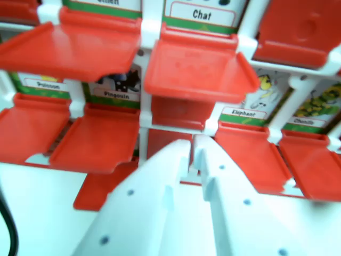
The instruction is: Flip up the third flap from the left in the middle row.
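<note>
Just above end effector (192, 146) tips: red flap (178, 113), upright; fingers clenched, grasping nothing.

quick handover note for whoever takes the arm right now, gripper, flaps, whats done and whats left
Gripper: white, jaws nearly together, holding nothing, tips right in front of the lower row of the red flap board.
Flaps: the labels Chat, Poisson, Pingouin, Elephant and Chenille all show. The flap under Chat sticks out towards the camera. Just beyond the tips sits a flap with no label showing.
Done: the target flap is up.
Left: just back the arm away.
</note>
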Controlling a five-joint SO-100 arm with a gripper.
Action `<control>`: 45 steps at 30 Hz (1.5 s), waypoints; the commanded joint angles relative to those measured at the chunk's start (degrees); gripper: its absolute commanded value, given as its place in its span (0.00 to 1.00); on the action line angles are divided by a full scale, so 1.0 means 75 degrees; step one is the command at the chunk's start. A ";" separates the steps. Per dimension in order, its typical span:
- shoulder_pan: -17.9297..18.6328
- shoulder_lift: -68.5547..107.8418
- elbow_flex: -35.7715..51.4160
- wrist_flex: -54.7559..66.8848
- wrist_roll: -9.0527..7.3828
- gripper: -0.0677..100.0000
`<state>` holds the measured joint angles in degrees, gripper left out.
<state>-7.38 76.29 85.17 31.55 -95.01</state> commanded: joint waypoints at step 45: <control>0.1313 1.2656 0.5965 0.4500 -0.0656 0.00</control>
<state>2.55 170.16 130.17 64.78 -99.76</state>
